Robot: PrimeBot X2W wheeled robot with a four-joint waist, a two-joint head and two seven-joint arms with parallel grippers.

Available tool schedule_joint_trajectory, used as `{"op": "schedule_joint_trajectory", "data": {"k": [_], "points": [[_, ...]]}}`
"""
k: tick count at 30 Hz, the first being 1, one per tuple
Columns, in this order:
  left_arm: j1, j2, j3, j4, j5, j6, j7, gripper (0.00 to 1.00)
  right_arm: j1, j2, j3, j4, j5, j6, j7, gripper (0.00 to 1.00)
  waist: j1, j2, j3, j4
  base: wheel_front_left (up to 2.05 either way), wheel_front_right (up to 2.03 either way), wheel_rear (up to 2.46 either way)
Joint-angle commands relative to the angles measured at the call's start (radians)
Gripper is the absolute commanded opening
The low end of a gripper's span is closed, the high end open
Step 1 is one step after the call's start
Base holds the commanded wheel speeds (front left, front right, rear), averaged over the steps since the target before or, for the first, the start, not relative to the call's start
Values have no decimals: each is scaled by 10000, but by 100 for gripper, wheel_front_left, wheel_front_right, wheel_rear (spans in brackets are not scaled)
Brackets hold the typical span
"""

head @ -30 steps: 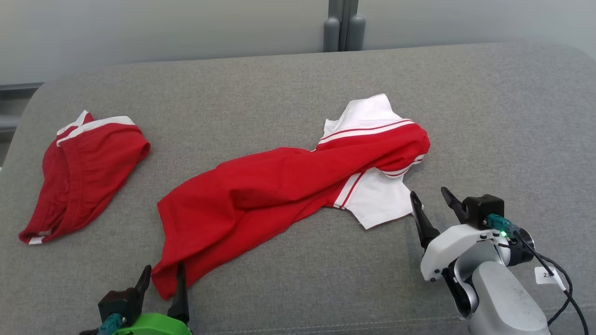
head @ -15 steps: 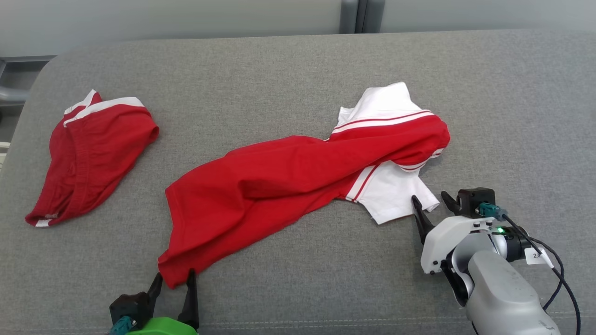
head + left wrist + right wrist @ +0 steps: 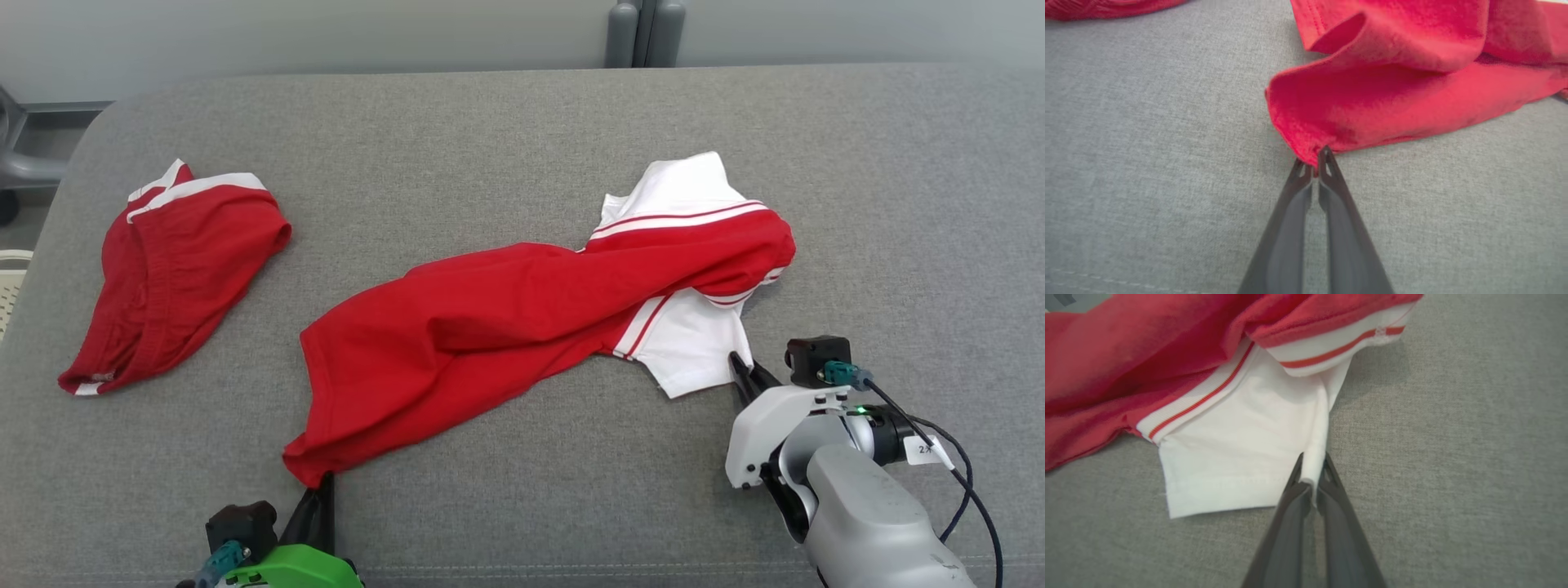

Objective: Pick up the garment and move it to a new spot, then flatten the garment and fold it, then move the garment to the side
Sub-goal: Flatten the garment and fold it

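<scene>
we have the red-and-white garment (image 3: pixel 522 327) lying twisted across the middle of the grey cushion (image 3: pixel 490 122), with its red hem toward our left and its white sleeve (image 3: pixel 1241 457) toward our right. our left gripper (image 3: pixel 1314 163) has its jaws nearly together on the very tip of the red hem corner (image 3: pixel 1306 134). our right gripper (image 3: pixel 1310 469) is pinched close on a thin fold at the sleeve's edge.

both bites look shallow to us (only a sliver of cloth sits between each pair of tips). the likeliest trouble on the lift is therefore a corner sliding out under the weight of the hanging cloth, leaving the garment dangling from one arm. the body is also rolled over on itself near the sleeve. we judge that pulling the two ends apart could tighten that twist rather than open it, which would make flattening harder. a low carry toward our left might drag the hem onto the other red garment (image 3: pixel 180 269), well apart at the cushion's left end, and shift it.
</scene>
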Motion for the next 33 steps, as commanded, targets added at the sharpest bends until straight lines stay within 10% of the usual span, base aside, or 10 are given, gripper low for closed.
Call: {"op": "schedule_joint_trajectory", "data": {"k": [1,20,33], "points": [[-145,22,34,-149,47,-12,-38,0,-74,-59,71,-32,146,-6,-85,0,0,0,-43,1,0,0,0],[-336,858,133,-3858,1052,77,187,0,292,-960,692,-3817,1668,-6,-13,0,0,0,-245,-472,0,0,0],[-4959,2742,-1519,-4688,308,-108,1840,0,-3035,-1527,1906,-4545,2304,-6,1143,0,0,0,1071,-1021,0,0,0]]}}
